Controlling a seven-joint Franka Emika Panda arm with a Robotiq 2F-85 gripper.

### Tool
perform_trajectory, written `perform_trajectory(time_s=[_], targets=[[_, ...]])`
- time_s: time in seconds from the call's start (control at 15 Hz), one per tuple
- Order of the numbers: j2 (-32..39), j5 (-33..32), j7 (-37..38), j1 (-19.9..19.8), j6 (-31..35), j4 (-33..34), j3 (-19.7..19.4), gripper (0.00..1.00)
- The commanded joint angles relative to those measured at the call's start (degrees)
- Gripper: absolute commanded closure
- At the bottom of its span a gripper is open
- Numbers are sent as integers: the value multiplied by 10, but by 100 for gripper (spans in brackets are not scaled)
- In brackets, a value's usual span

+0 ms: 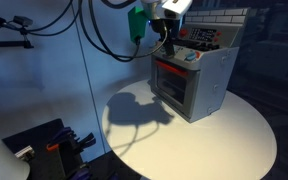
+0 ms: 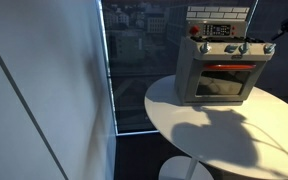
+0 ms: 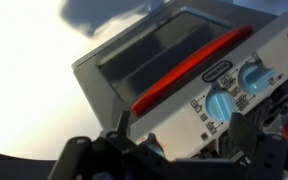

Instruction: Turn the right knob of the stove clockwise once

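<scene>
The grey toy stove (image 1: 199, 85) stands on a round white table (image 1: 224, 140); it also shows in the other exterior view (image 2: 219, 75). It has a grey-framed door, a red handle (image 3: 189, 72), light blue knobs and a brick-pattern back panel (image 2: 219, 13). My gripper (image 1: 166, 40) hovers at the stove's upper front corner by the knob row, and it reaches in from the right edge in an exterior view (image 2: 276, 46). In the wrist view its jaws (image 3: 179, 124) are open and empty. A light blue knob (image 3: 221, 105) lies just ahead between the fingers, close to the right one. Another knob (image 3: 252, 78) sits beyond it.
A green part (image 1: 136, 22) and black cables (image 1: 99, 35) hang by the arm. Dark equipment (image 1: 44, 145) sits low beside the table. A window with a city view (image 2: 139, 45) stands behind the stove. The table edge (image 2: 159, 120) lies near the stove's back.
</scene>
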Motion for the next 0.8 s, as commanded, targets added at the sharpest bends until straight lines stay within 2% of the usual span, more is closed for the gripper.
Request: perform_trajectory(time_s=[0.0,0.33,0.73], targets=[[-41,-107,38,-6,-66,-14,-8,0],[-60,-228,60,-7,-194,9,-17,0],[-63,-320,70,-7,-334,55,-14,0]])
